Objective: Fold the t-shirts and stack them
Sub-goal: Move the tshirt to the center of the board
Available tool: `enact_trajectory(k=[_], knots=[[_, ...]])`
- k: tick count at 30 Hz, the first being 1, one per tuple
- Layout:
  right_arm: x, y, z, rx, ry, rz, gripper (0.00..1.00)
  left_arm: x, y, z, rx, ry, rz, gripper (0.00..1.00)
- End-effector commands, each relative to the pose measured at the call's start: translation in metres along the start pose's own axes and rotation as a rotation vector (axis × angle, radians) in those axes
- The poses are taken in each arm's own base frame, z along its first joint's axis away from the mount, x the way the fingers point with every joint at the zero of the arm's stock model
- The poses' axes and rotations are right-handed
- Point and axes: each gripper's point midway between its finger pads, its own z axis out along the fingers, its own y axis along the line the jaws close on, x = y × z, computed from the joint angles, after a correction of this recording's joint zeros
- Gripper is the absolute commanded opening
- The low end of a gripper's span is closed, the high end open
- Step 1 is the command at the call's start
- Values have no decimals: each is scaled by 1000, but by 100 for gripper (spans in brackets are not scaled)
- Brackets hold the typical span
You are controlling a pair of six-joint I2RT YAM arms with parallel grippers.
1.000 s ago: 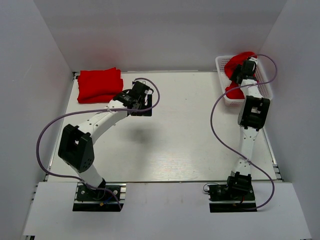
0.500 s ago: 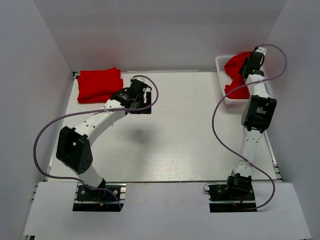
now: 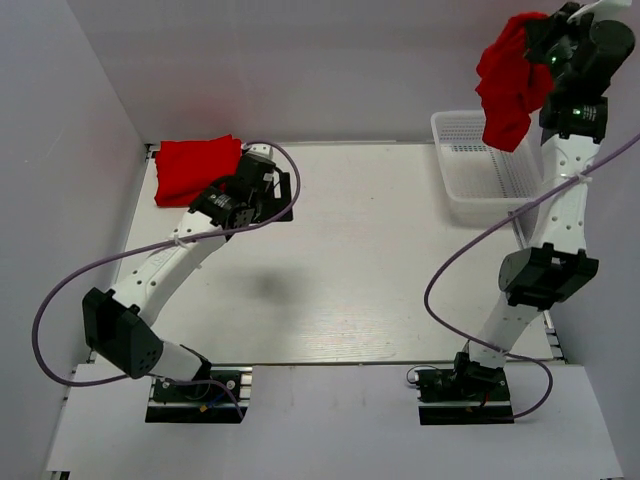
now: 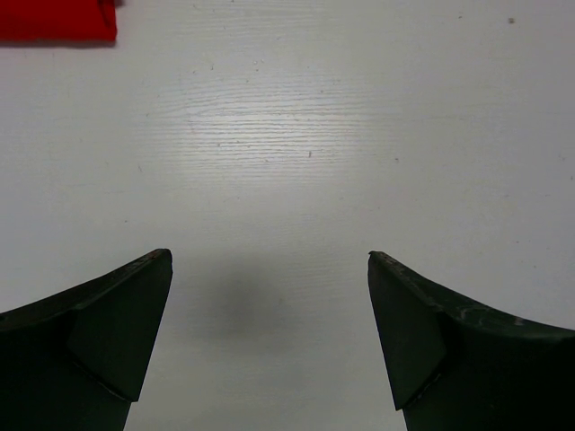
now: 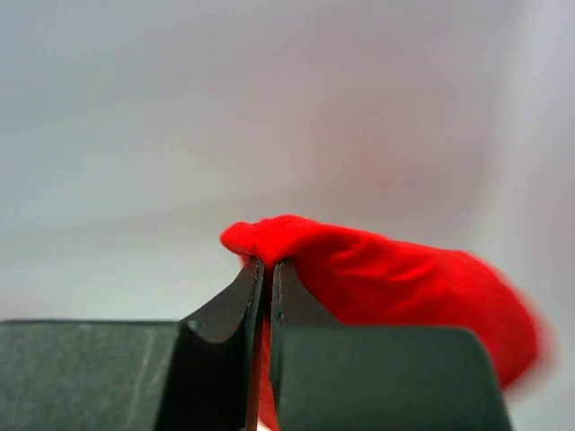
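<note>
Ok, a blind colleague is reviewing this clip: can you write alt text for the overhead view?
The right gripper, high above a white basket, is shut on a bunched red t-shirt hanging from it. The left gripper, open, hovers over the table beside a folded t-shirt at the far left corner.

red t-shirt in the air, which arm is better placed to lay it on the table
Right. The right tool is shut on the hanging t-shirt, high above the basket. The left tool is open, empty, over the table.
</note>
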Motion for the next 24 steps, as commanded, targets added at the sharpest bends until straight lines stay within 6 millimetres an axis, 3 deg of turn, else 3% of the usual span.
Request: enact_trajectory(k=[1, 3, 5, 6, 7, 8, 9, 10, 11, 12, 13, 14, 15, 16, 17, 18, 19, 20, 24], knots=[[-83, 109, -69, -441, -86, 98, 0, -1, 5, -22, 16, 0, -17, 100], [-82, 176, -127, -816, 46, 195, 0, 0, 11, -32, 5, -3, -17, 100], [-83, 200, -153, -985, 102, 271, 0, 1, 14, -39, -4, -4, -36, 100], [-81, 225, -193, -1170, 195, 284, 0, -2, 18, -47, -8, -22, -41, 100], [-60, 228, -198, -1205, 276, 336, 0, 3, 21, -49, -13, -10, -37, 100], [-62, 248, -224, -1303, 310, 343, 0, 1, 21, -54, -7, -23, -55, 100], [-54, 252, -231, -1319, 350, 360, 0, 1, 26, -62, -13, -37, -58, 100], [-28, 251, -232, -1291, 421, 420, 0, 5, 28, -63, -13, -36, -58, 100], [-20, 267, -244, -1286, 425, 412, 8, 3, 28, -68, -8, -48, -74, 100], [11, 264, -239, -1207, 479, 390, 26, 6, 32, -70, -20, -46, -72, 100], [37, 254, -217, -1023, 481, 395, 50, 8, 34, -74, -21, -43, -83, 100], [70, 244, -219, -868, 527, 317, 66, 9, 38, -77, -34, -44, -91, 100], [112, 228, -222, -773, 630, 296, 90, 10, 41, -81, -42, -49, -104, 100], [122, 220, -226, -718, 648, 288, 90, 12, 44, -82, -57, -43, -100, 100], [151, 195, -223, -556, 696, 284, 90, 18, 48, -83, -78, -20, -101, 100], [183, 186, -231, -505, 765, 293, 90, 21, 52, -83, -98, -13, -108, 100], [187, 179, -237, -473, 762, 286, 90, 22, 55, -84, -118, -10, -119, 100], [217, 158, -251, -357, 781, 282, 90, 30, 62, -86, -156, 15, -129, 100], [255, 144, -272, -293, 852, 260, 90, 48, 66, -78, -193, 79, -133, 100]])
